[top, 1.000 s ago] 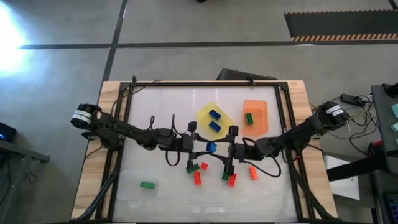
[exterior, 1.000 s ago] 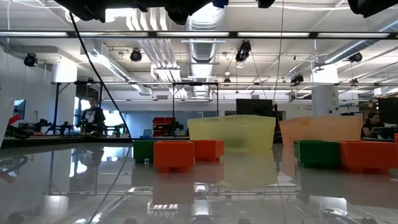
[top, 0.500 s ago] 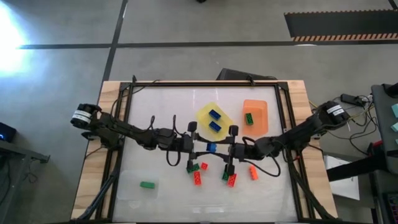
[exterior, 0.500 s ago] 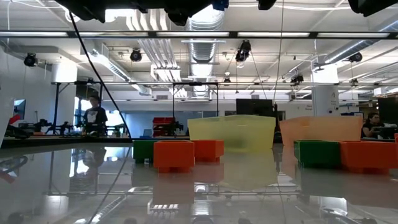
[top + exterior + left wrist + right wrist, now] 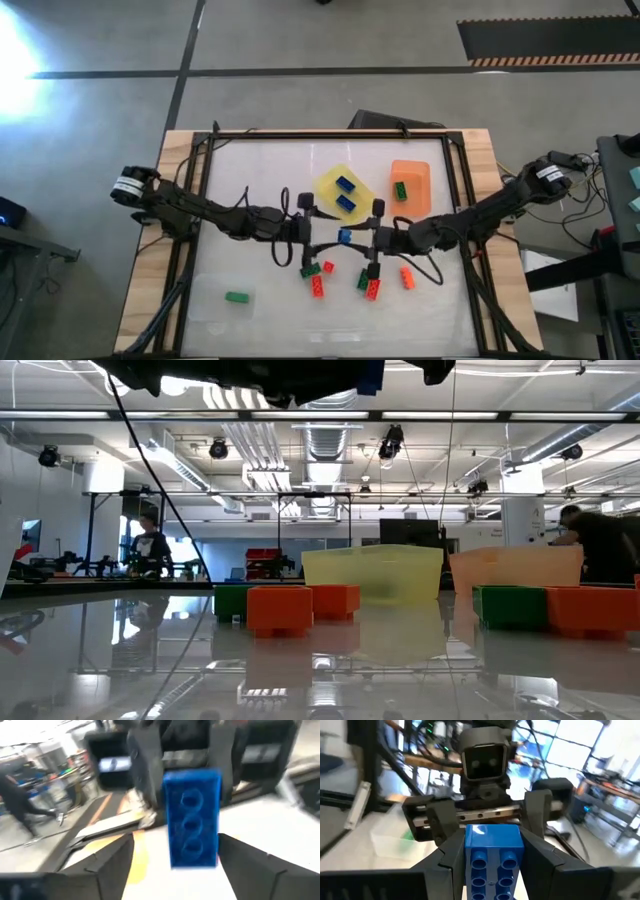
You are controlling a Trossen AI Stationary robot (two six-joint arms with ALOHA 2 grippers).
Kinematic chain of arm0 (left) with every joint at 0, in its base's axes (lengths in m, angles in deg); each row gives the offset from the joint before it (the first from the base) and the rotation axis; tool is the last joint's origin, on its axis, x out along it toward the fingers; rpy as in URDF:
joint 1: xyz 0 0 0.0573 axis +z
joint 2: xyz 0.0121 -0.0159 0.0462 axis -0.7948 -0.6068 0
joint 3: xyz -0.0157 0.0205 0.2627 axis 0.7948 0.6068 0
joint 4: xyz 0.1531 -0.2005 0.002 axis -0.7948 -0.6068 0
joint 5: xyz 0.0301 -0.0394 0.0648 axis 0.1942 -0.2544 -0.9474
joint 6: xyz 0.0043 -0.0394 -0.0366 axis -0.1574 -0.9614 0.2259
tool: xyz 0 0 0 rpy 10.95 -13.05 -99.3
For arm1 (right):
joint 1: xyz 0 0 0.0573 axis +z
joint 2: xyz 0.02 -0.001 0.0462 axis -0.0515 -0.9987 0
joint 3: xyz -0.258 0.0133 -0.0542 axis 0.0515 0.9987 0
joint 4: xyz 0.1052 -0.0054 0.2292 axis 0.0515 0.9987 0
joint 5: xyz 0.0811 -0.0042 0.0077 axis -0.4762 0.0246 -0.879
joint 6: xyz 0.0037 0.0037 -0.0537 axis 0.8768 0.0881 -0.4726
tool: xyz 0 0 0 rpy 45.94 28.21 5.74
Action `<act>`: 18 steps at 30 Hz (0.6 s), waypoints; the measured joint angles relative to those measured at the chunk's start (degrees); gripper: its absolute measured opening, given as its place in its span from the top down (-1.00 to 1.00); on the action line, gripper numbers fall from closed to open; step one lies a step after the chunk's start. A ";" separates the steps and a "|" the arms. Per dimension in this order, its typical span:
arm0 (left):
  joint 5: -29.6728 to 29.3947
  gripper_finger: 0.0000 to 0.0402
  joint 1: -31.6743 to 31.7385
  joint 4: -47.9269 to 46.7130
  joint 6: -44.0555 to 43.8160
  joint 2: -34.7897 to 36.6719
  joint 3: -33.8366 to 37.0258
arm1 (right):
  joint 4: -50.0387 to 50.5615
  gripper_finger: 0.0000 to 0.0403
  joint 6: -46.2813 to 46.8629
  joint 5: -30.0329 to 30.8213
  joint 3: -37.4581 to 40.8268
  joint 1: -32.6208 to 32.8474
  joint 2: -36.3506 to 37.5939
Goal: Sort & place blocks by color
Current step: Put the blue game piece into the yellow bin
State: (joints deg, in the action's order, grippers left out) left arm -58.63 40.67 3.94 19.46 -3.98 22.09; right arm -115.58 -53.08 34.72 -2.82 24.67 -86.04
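A blue block (image 5: pixel 344 237) hangs above the table's middle between the two grippers, which face each other. My right gripper (image 5: pixel 352 238) comes from the right and is shut on it; the right wrist view shows the block (image 5: pixel 492 855) between its own fingers. My left gripper (image 5: pixel 326 237) stands just left of the block, open, with its fingers on either side of the block (image 5: pixel 192 817) and gaps showing. Loose green (image 5: pixel 310 268) and red (image 5: pixel 318 287) blocks lie on the table below. My right gripper pinches the blue block between its two fingers (image 5: pixel 447 860), one on each long side (image 5: pixel 470 852). The fingers come level from the table's right side. The block is lifted clear of the table, its free end pointing at the left gripper.
A yellow tray (image 5: pixel 325 185) holds two blue blocks and an orange tray (image 5: pixel 415 172) holds a green one, both toward the far side. A clear tray (image 5: pixel 205 300) with a green block sits near left. More red and green blocks (image 5: pixel 373 290) lie near centre. People move in the room behind.
The two grippers have barely moved across the table. The right arm's far joints have swung outward to the right.
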 joint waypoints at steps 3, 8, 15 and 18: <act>-4.49 -0.44 -0.02 -5.71 1.78 2.38 0.02 | 6.97 0.36 2.13 3.57 -2.10 0.00 0.32; -9.92 -0.46 0.13 -14.45 2.00 7.00 0.33 | 21.73 0.36 7.97 7.64 -6.29 -0.33 0.27; -13.90 -0.46 0.74 -16.88 6.18 15.07 4.06 | 40.70 0.36 18.89 10.91 -12.81 -3.72 0.25; -13.96 -0.46 1.56 -16.48 6.66 18.49 5.24 | 46.45 0.36 23.85 9.99 -14.83 -6.54 0.24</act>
State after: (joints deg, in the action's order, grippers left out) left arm -72.59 42.23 -12.55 26.12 14.51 27.32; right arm -69.13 -29.24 44.70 -17.65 18.12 -85.80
